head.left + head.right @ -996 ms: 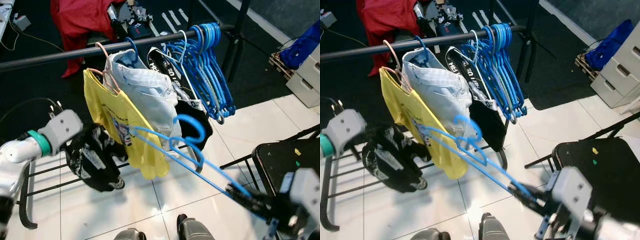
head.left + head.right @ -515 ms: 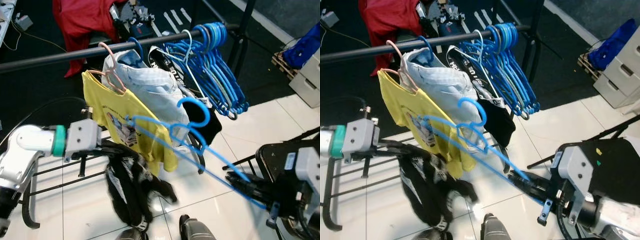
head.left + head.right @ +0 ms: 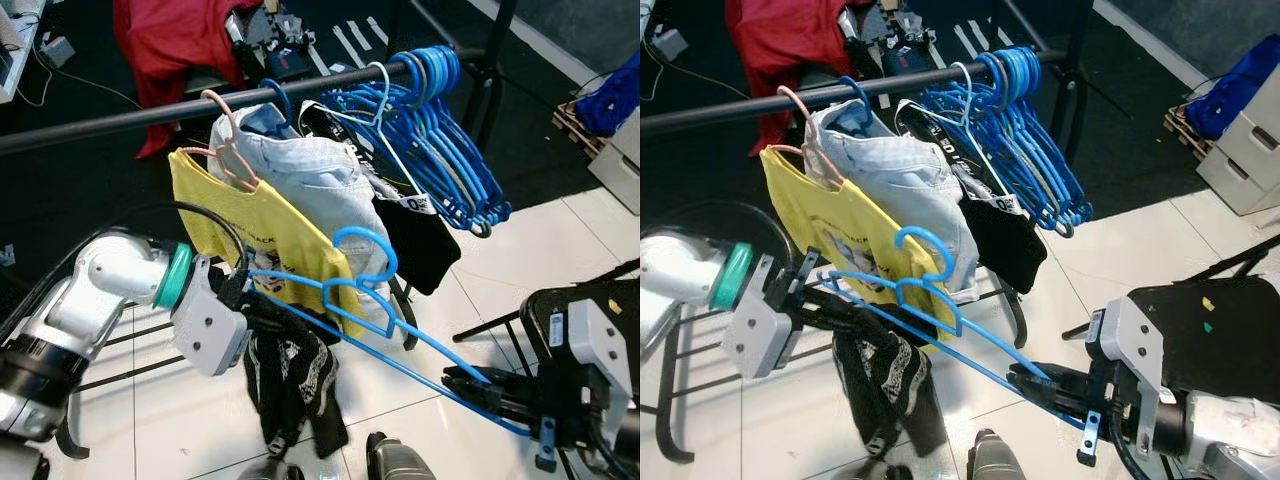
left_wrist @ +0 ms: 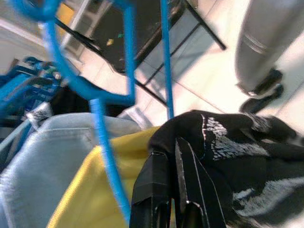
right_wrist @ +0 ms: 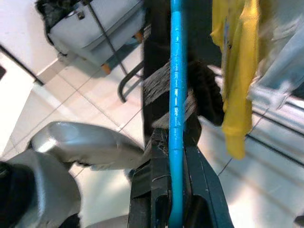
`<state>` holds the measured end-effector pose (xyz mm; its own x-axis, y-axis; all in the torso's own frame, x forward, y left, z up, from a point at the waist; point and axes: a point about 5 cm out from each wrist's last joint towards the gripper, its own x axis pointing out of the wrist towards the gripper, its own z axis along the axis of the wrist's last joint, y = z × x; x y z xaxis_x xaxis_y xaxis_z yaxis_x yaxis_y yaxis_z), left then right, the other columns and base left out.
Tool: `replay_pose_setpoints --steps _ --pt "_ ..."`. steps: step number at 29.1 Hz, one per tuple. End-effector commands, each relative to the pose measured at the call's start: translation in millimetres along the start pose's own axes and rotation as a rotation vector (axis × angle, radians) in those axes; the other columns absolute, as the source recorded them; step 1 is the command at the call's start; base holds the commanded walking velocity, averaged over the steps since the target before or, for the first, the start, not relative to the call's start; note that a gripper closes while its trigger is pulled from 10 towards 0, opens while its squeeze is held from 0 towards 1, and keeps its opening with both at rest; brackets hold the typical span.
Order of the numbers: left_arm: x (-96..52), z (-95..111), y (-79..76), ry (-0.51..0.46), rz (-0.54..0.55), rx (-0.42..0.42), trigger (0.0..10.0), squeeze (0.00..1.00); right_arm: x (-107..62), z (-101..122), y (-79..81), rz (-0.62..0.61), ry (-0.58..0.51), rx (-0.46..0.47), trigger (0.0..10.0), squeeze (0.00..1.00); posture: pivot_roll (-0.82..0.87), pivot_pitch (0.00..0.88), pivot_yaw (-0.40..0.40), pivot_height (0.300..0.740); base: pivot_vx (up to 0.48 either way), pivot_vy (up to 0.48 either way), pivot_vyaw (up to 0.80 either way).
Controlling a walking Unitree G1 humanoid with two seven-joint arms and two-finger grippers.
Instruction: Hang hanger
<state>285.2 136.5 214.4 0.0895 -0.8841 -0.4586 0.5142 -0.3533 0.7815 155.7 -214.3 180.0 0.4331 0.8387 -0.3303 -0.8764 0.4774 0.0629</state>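
Observation:
My right gripper (image 3: 462,384) is shut on one end of a blue hanger (image 3: 400,336), low on the right; the wrist view has the hanger's bar (image 5: 175,71) running between the fingers. Its hook (image 3: 366,252) points up in front of the hung clothes. My left gripper (image 3: 252,298) is shut on a black printed garment (image 3: 295,372), right at the hanger's other end, and the cloth droops below it. In the left wrist view the black garment (image 4: 247,156) bunches at the fingertips beside the blue hanger (image 4: 102,118). The dark rail (image 3: 150,112) crosses above.
A yellow shirt (image 3: 240,215), pale denim garment (image 3: 310,185) and black top (image 3: 420,235) hang on the rail, with several bare blue hangers (image 3: 440,150) bunched at its right end. A black chair (image 3: 590,310) stands at the right. Red cloth (image 3: 170,35) lies behind.
My left gripper has swung in to the right with the black garment, up to the hanger's left end. The hanger has dipped slightly in the right gripper.

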Motion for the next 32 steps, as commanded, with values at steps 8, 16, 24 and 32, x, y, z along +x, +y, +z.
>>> replay_pose_setpoints --steps 8,16,24,32 --pt "-1.6 2.8 16.1 -0.02 0.108 0.089 10.0 0.0 6.0 -20.6 15.9 0.058 0.041 0.09 10.0 0.0 -0.19 0.09 0.169 0.74 0.0 0.0 0.0" --pt "0.4 9.0 22.8 -0.048 0.157 0.159 10.0 0.0 22.2 -27.6 10.6 0.051 0.022 0.097 10.0 0.0 -0.17 0.082 0.177 0.74 0.0 0.0 0.0" --pt "-2.8 -0.2 20.4 0.0 0.22 0.287 10.0 0.0 13.7 -12.0 -9.7 0.004 0.005 0.037 10.0 0.0 -0.15 0.086 0.164 0.74 0.0 0.0 0.0" --pt "-15.5 -28.1 -20.0 0.132 0.239 0.155 10.0 0.0 -24.4 2.8 -42.0 -0.311 -0.019 -0.069 10.0 0.0 -0.16 0.093 0.17 0.74 0.0 0.0 0.0"
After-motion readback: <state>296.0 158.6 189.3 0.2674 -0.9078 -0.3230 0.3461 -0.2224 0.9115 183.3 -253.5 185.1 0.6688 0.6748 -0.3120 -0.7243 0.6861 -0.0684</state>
